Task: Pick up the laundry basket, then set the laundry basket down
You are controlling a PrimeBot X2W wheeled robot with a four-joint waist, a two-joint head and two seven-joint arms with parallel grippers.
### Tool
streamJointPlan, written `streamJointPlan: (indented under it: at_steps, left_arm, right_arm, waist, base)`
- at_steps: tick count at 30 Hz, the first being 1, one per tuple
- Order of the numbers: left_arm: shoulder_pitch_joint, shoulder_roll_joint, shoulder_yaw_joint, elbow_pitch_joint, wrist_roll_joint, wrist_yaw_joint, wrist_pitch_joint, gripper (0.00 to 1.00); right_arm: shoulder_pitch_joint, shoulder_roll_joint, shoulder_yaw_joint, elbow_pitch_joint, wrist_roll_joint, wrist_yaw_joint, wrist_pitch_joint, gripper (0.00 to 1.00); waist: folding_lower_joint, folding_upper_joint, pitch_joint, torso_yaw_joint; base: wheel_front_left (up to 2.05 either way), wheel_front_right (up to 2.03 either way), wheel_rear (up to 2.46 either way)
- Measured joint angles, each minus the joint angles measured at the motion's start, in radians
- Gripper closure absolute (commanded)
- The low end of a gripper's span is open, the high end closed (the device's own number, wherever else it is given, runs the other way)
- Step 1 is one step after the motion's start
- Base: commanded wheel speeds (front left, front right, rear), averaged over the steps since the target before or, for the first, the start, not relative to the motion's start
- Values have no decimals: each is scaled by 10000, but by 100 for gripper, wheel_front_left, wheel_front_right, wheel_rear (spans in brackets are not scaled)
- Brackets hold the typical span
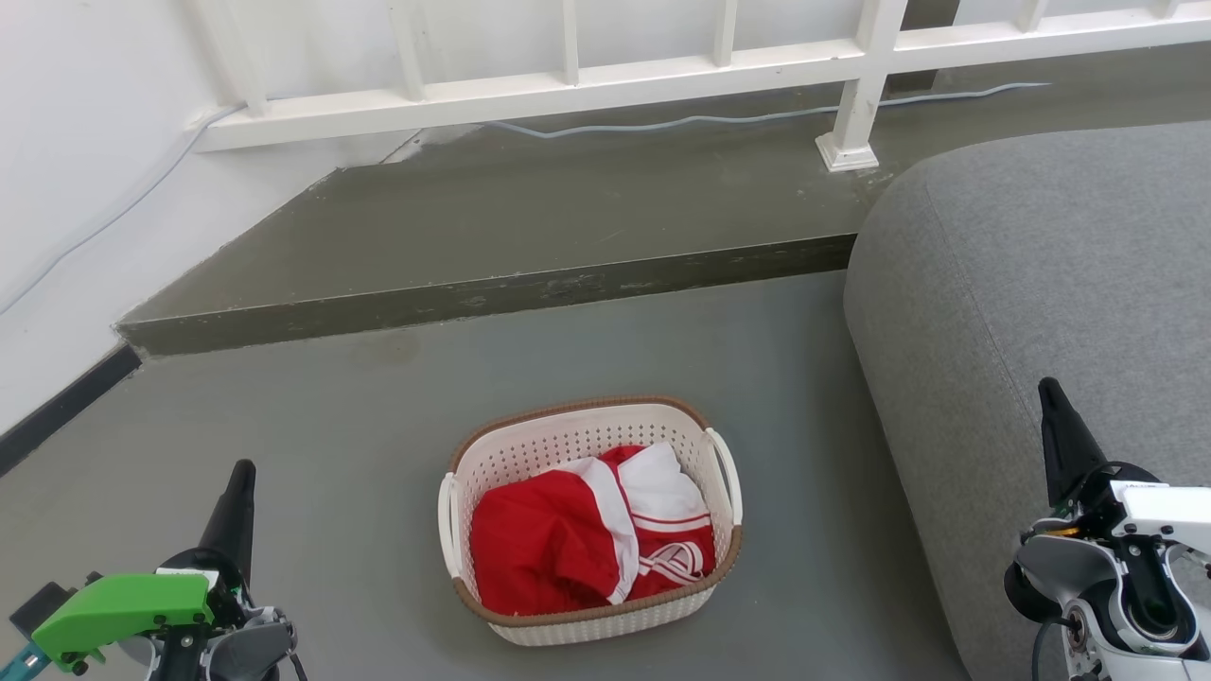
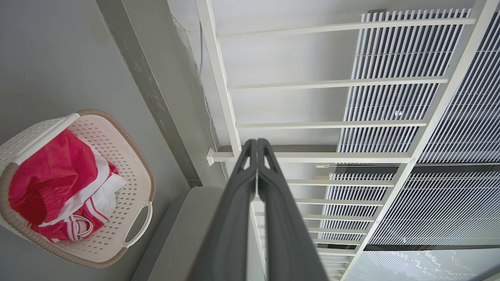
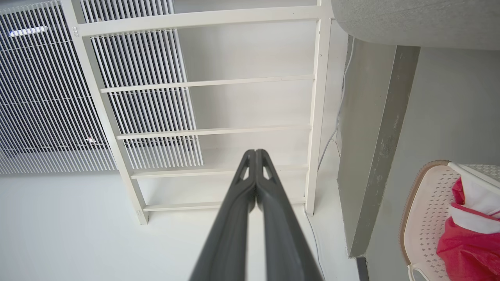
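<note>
The left gripper [image 1: 242, 473] hangs low, its fingers pressed together on nothing. The laundry basket [image 1: 568, 445] sits on the grey floor [image 1: 378, 426] between both arms (a red-and-white garment [image 1: 558, 539] inside), touching neither. The right gripper [image 1: 1048, 390], likewise closed and empty, hovers over the grey sofa [image 1: 1041, 265].

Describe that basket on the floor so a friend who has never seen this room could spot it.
Start at the grey sofa on the right; on the grey floor left of it, before the low step, sits the laundry basket. It is small, cream-white and perforated, with a brown woven-look rim and white loop handles, and red-and-white clothing is heaped inside.
</note>
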Motion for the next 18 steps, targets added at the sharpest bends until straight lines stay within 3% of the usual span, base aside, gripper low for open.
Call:
streamJointPlan:
  at_steps: [18]
  left_arm:
    - [-1, -17, 13, 0, 0, 0, 42, 100]
  right_arm:
    - [0, 8, -8, 0, 0, 0, 2, 100]
  waist:
    - [0, 0, 0, 0]
  base:
    - [0, 0, 0]
